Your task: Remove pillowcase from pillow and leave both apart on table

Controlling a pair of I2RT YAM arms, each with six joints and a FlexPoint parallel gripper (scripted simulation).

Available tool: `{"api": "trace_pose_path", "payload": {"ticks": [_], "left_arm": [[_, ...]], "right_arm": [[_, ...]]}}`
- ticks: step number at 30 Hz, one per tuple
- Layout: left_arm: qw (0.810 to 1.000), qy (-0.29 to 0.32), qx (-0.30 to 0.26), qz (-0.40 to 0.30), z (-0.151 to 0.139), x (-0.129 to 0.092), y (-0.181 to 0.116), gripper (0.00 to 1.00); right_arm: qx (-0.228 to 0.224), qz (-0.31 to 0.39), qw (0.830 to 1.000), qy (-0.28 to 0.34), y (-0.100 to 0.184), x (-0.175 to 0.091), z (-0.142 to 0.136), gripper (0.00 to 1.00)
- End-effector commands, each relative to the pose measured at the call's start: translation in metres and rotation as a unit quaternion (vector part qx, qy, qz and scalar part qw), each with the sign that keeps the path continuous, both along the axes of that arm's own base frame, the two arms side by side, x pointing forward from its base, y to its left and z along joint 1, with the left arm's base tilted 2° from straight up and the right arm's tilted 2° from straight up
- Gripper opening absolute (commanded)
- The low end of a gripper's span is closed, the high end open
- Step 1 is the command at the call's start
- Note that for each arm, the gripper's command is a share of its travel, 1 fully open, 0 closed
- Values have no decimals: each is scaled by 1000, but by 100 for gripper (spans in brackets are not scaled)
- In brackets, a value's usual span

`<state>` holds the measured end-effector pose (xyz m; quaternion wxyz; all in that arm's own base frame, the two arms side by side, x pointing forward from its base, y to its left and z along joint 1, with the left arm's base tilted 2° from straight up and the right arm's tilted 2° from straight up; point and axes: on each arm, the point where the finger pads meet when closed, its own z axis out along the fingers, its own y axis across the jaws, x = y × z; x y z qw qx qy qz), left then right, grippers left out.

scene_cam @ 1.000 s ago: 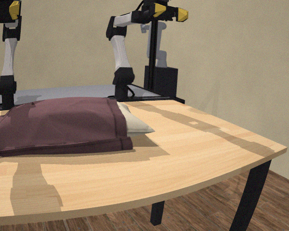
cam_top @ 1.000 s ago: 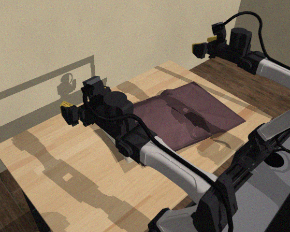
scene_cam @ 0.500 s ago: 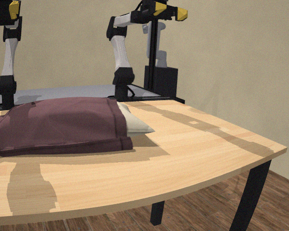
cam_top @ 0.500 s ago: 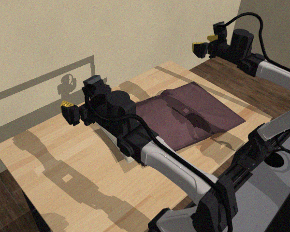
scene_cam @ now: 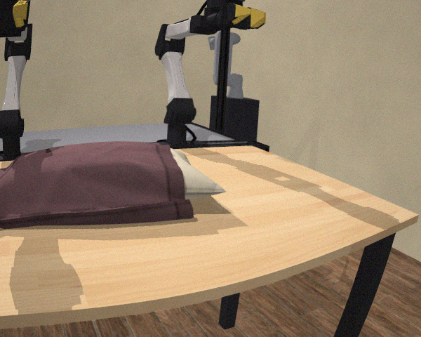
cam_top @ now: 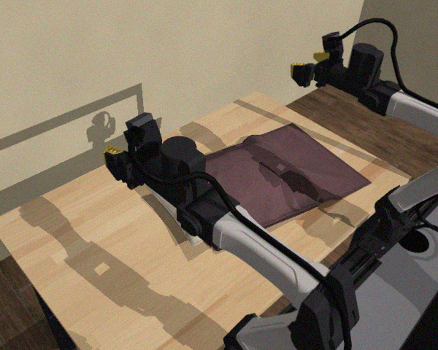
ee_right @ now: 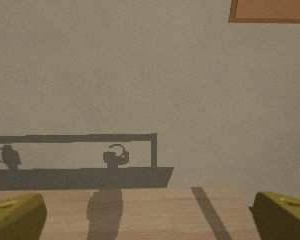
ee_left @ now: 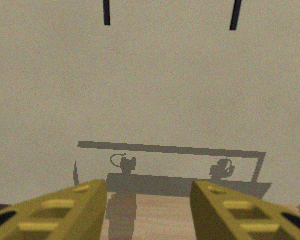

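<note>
The plum pillowcase (cam_top: 245, 188) (scene_cam: 105, 174) lies on the wooden table (cam_top: 41, 240) (scene_cam: 239, 250) (ee_left: 160, 215) (ee_right: 155, 215), with the off-white pillow (cam_top: 193, 239) (scene_cam: 198, 181) still largely inside it. The exterior view shows what the top view mostly hides behind the left arm: a pale corner of the pillow poking out of the hemmed opening and pointing toward the table's bare end. From above, only a pale sliver shows beside that arm, but the case's far end can be seen lying rather flat, with two corners spread out (the exterior view cuts that end off at its edge). The left gripper (cam_top: 123, 149) (scene_cam: 250, 16) (ee_left: 148, 189) is raised above the table, its fingers a bit under halfway open, with nothing between them. The right gripper (cam_top: 309, 63) (scene_cam: 20, 13) (ee_right: 149, 202) is also raised, fingers spread wide and holding nothing; in the exterior view it is partly out of frame. Neither wrist view takes in the cloth: both look across the tabletop to the beige wall (cam_top: 196, 49) (scene_cam: 330, 90) (ee_left: 150, 75) (ee_right: 115, 65) and the arms' shadows. Only the right wrist view shows an orange-brown panel (ee_right: 275, 11), probably a framed board, up in its corner.
</note>
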<state>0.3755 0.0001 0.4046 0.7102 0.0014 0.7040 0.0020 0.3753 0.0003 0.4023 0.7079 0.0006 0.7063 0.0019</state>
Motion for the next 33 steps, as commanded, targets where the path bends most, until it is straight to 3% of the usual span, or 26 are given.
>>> {"api": "trace_pose_path", "payload": {"ticks": [1, 3, 4, 9, 16, 23, 26, 33], "left_arm": [[1000, -19, -8, -13, 18, -5, -6, 45], [1000, -11, -8, -13, 13, -6, -6, 45], [999, 34, 13, -16, -19, -5, -10, 45], [998, 44, 49, -6, -22, -3, -10, 45], [977, 119, 170, -42, -72, -21, -35, 45], [941, 172, 277, -93, -114, -38, -60, 45], [937, 167, 290, -99, -111, -39, -63, 45], [876, 213, 398, -169, -159, -65, -86, 45]], "right_arm": [[-8, -11, 999, -52, -6, -1, 35, 100], [-8, -13, 999, -52, -6, -1, 35, 100], [-8, -11, 999, -52, -6, -1, 35, 100], [-4, -6, 999, -48, -3, -2, 30, 100], [-6, -11, 999, -52, -6, -1, 35, 100], [-6, -11, 999, -52, -6, -1, 35, 100], [-6, -11, 999, -52, -6, -1, 35, 100], [-6, -11, 999, -52, -6, -1, 35, 100]]}}
